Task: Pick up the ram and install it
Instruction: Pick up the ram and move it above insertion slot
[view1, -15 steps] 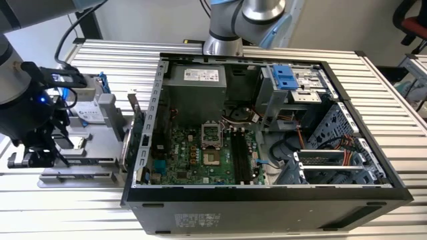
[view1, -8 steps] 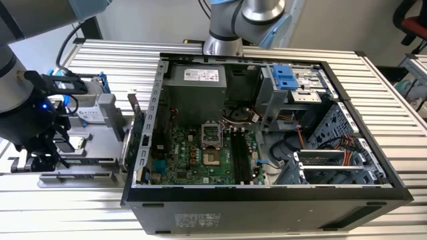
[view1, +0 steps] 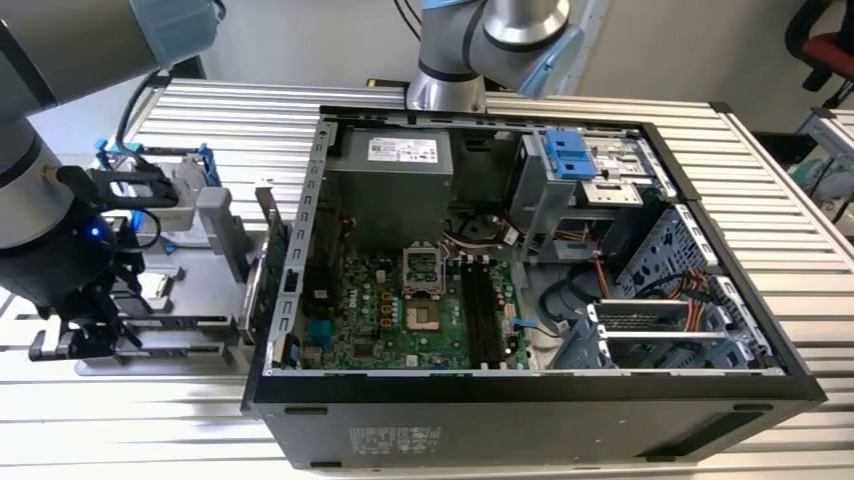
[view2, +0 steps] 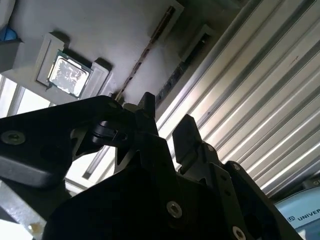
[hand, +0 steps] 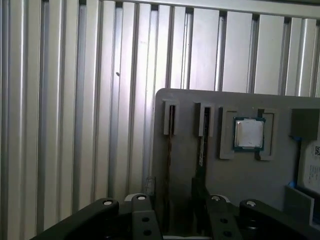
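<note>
I have the arm reaching down on the exterior view's left of the open computer case. Its wrist is turned downward and the gripper is low over the ribbed metal table, well apart from the motherboard inside the case.

In both wrist views I am looking along a grey parts tray. The ram stands on edge in one of two narrow slots in that tray. A thinner board stands in the slot just beside it, and a square silver chip sits in a pocket on the ram's other side.

The gripper is at the end of the tray where the two slots run out. In the second wrist view its two black fingers stand apart with a strip of daylight between them, and they clasp nothing. The ram's line runs toward that gap, with its nearer end close to the fingertips. I cannot tell whether either finger touches it. From the first wrist view I also cannot tell whether the gap takes in the ram alone or the thin board as well.
</note>
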